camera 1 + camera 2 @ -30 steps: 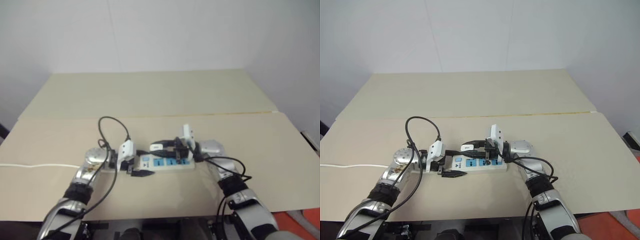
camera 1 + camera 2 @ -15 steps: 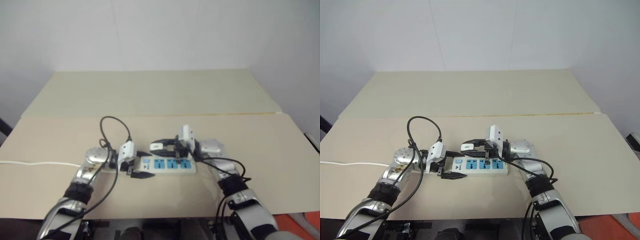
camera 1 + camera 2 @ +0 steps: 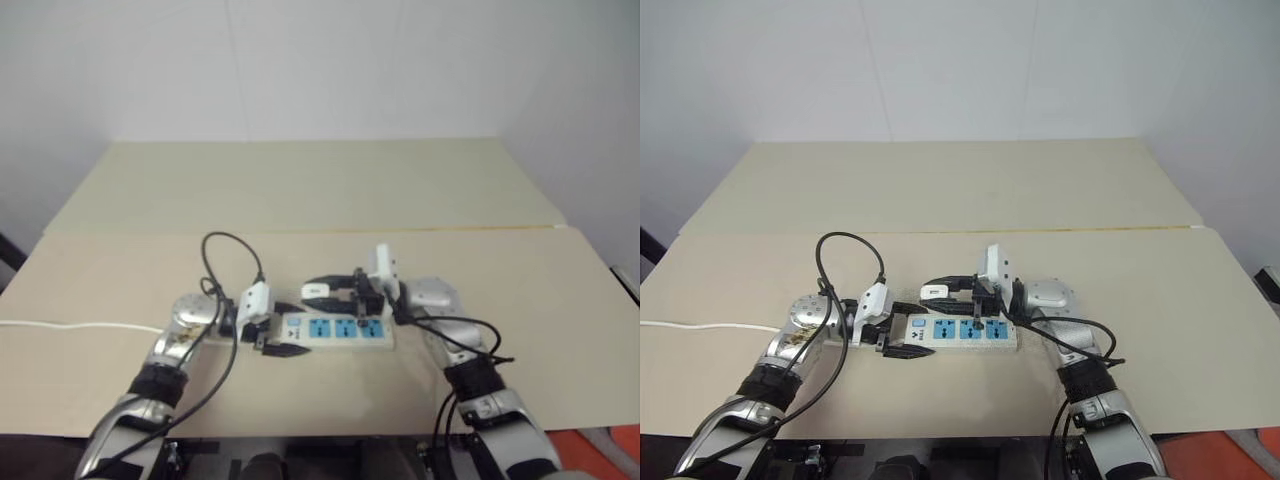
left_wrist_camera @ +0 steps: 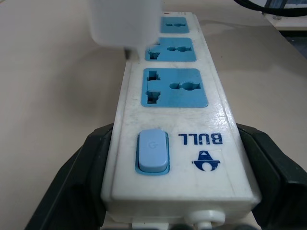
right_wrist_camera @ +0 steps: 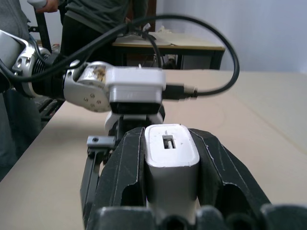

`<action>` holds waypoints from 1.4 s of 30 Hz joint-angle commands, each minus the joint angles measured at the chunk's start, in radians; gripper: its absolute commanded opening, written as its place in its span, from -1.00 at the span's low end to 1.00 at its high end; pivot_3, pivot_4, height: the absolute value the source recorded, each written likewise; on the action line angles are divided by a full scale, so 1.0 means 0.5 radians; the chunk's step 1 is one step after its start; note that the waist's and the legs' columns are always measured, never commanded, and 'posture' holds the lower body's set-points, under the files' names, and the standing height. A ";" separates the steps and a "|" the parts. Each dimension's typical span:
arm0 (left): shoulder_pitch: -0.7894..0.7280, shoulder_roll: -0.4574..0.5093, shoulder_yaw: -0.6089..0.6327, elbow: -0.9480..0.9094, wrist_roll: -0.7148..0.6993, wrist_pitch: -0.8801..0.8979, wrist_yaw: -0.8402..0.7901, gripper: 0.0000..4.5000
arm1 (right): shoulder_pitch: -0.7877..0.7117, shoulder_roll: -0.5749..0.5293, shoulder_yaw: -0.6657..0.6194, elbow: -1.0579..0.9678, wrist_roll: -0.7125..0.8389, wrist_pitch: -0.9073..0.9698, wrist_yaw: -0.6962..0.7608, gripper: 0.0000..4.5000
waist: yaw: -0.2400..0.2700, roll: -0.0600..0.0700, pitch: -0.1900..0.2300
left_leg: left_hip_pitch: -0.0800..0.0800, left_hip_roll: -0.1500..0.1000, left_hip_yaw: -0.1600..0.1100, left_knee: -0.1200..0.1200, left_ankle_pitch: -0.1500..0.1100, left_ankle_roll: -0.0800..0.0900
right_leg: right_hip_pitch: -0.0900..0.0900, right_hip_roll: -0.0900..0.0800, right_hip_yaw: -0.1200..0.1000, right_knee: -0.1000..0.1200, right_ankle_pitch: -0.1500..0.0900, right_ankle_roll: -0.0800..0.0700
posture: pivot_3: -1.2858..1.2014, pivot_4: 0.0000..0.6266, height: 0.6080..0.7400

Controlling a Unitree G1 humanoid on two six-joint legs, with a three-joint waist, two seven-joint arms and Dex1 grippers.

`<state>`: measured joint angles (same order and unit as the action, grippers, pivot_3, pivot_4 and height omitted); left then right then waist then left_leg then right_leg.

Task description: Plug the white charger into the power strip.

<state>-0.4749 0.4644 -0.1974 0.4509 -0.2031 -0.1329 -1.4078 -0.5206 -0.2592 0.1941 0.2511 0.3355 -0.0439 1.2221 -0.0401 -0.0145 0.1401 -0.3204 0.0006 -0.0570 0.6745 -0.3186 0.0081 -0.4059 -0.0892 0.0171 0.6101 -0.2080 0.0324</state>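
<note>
White charger (image 5: 171,165) clamped in right tool (image 5: 170,191), prongs near first socket; power strip (image 4: 172,139) pinched by left tool (image 4: 168,191).

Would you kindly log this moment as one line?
left gripper: shut on power strip | right gripper: shut on white charger | charger above sockets, not plugged

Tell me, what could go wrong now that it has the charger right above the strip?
The charger hangs off to one side of the first socket, so its prongs might hit plastic instead of the holes. The left end effector holds the power strip only at its switch end, so pushing down farther along could tip or twist it. The charger might also slip in the right end effector.
</note>
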 commanded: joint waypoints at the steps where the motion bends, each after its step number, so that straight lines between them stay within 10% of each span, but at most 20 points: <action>1: 0.004 0.021 -0.039 0.020 0.042 -0.004 -0.020 0.47 | 0.021 0.015 0.008 0.001 -0.012 -0.035 -0.007 -0.51 | 0.000 0.000 0.000 | 0.000 0.000 0.000 0.000 0.000 0.000 | 0.000 0.000 0.000 0.000 0.000 0.000 | 0.03 -0.52 1.00; 42: 0.097 0.141 -0.021 -0.112 0.008 0.006 -0.014 0.47 | -0.198 -0.104 0.109 0.889 -0.133 -0.029 0.189 -0.51 | -0.013 -0.001 -0.001 | 0.024 0.001 0.000 -0.003 0.000 0.000 | 0.021 0.000 0.001 0.001 0.000 -0.001 | 0.03 -0.52 1.00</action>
<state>-0.4494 0.4840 -0.1990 0.4263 -0.2102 -0.1090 -1.3543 -0.6437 -0.2597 0.2526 0.6018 0.3307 -0.1534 1.3310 -0.0467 -0.0148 0.1398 -0.3086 0.0011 -0.0570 0.6725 -0.3186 0.0081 -0.3960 -0.0892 0.0177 0.6107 -0.2083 0.0318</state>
